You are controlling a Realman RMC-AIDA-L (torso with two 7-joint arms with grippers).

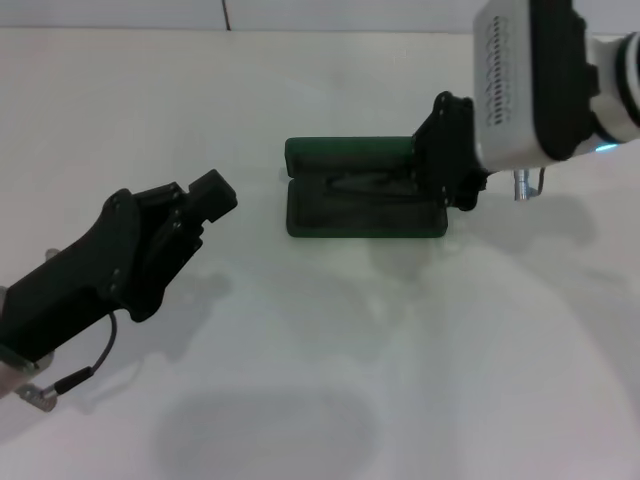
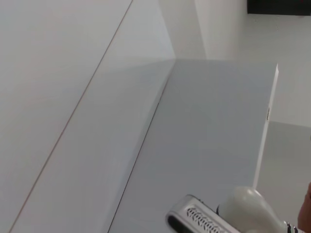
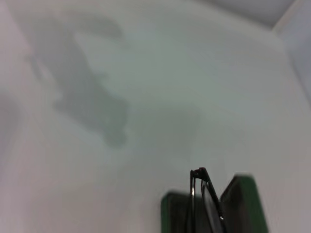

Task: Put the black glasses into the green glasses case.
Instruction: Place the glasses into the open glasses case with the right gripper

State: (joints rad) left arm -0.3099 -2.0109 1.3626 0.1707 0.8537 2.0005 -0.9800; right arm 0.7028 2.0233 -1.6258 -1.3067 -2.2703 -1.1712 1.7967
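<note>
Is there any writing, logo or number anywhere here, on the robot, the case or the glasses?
None can be read in any view.
The green glasses case: plain, no label showing.
The black glasses: no marking visible on the frame.
The right gripper at the case and the left gripper off to the side: plain black, no text.
The grille on the right arm's white housing: a slot pattern, not lettering.

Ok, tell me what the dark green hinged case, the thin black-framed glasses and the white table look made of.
The dark green hinged case looks like a matte hard shell, likely plastic or leatherette, with dark soft-looking lining. The thin black-framed glasses show slim wire-like rims, perhaps metal or thin plastic, with clear lenses. The white table looks smooth and faintly glossy, likely laminate. The right gripper is at the case's end.
</note>
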